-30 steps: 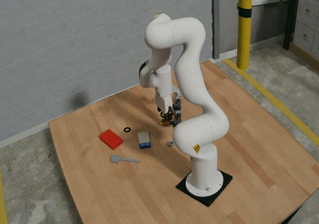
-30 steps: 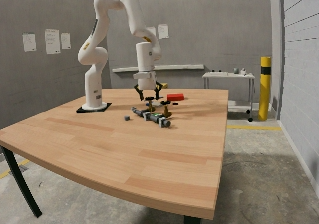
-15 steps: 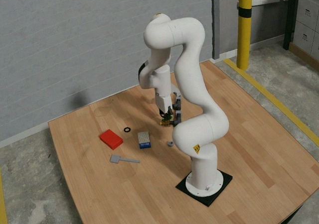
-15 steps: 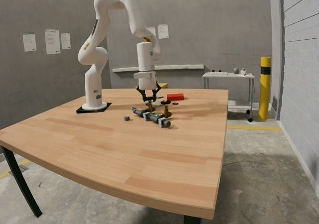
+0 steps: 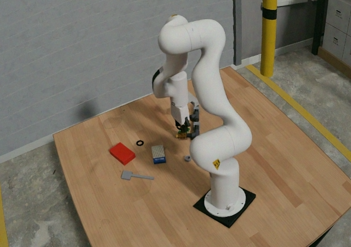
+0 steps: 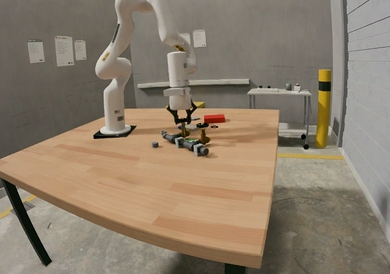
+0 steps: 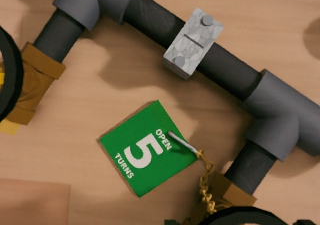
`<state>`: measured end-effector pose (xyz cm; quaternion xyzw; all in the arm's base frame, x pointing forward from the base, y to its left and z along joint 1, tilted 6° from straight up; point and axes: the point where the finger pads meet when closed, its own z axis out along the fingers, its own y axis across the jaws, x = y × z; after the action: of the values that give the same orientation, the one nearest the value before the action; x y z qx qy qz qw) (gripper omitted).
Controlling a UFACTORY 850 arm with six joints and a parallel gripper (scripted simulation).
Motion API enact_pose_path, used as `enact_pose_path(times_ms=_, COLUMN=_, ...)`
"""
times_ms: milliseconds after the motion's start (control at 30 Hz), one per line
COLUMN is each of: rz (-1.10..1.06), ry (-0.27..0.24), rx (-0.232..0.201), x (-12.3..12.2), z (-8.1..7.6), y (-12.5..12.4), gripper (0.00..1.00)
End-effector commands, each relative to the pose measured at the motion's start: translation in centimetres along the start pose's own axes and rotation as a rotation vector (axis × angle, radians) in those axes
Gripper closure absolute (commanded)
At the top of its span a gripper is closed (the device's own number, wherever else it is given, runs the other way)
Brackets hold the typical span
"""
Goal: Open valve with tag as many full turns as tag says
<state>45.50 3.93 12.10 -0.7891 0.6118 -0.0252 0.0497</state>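
A dark grey pipe run [image 7: 200, 55] lies on the wooden table, with two brass valves branching off it. A green tag [image 7: 146, 155] reads "OPEN 5 TURNS". A gold chain [image 7: 207, 185] ties it to the valve at the bottom edge of the wrist view [image 7: 227, 197], whose black handwheel [image 7: 240, 217] is cut off. The other valve [image 7: 27, 82] sits at the left edge. In the exterior view, my gripper [image 6: 182, 120] points straight down, shut on the handwheel of the left valve [image 6: 184, 133]. The other valve's handwheel [image 6: 202, 125] stands free to its right. My fingertips just show at the bottom edge of the wrist view.
A grey clamp [image 7: 193, 42] holds the pipe. A red block [image 5: 122, 152], a blue-sided box [image 5: 158, 154], a black ring [image 5: 139, 142], a grey paddle [image 5: 136, 175] and a small grey cylinder [image 5: 187, 158] lie left of the pipework. The arm's base [image 5: 224, 203] stands nearby.
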Motion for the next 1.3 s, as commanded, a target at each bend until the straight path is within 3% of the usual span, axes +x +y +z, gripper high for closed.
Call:
enact_pose_path(times_ms=0, rz=-0.003, ry=0.0, rx=0.002, x=0.02, z=-0.06, y=-0.1, gripper=1.0)
enact_pose_path(times_ms=333, rz=-0.076, ry=0.0, rx=0.002, x=0.02, z=-0.06, y=-0.1, gripper=1.0)
enact_pose_path(times_ms=767, rz=-0.423, ry=0.001, rx=0.002, x=0.02, z=-0.06, y=-0.1, gripper=1.0)
enact_pose_path(times_ms=1267, rz=-1.214, ry=0.015, rx=-0.006, x=0.02, z=-0.06, y=-0.1, gripper=1.0)
